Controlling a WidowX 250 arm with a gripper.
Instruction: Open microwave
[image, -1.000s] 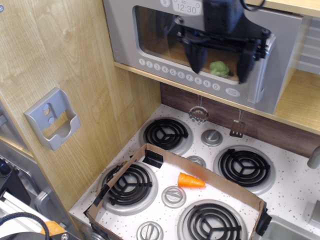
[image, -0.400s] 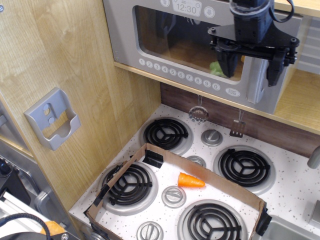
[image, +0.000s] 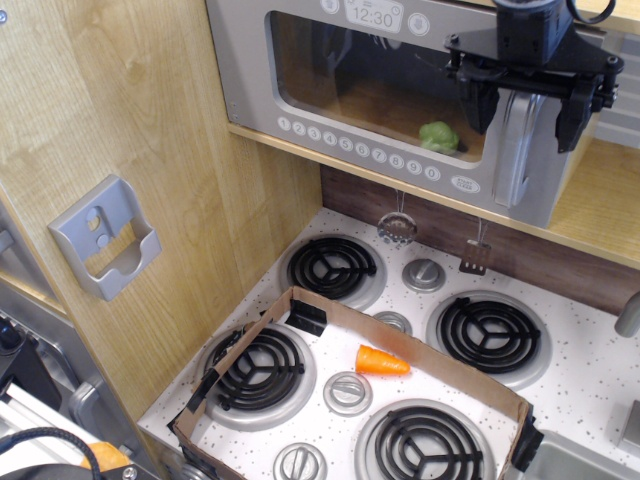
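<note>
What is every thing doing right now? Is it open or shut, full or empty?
microwave: door shut, clock shows 12:30
silver bar handle: upright, between the open fingers, not gripped
gripper: open, straddling the handle
green thing: inside, behind the window
grey wall holder: empty
carrot: lying inside the cardboard frame
cardboard frame: flat on the stove

carrot (image: 381, 361) on stovetop (image: 600, 375) | cardboard frame (image: 400, 335) | wall holder (image: 105, 238)

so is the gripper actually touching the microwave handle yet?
Cannot tell. In the only view the gripper is open, with its fingers either side of the silver handle on the microwave, but neither contact nor a gap shows plainly.
</note>
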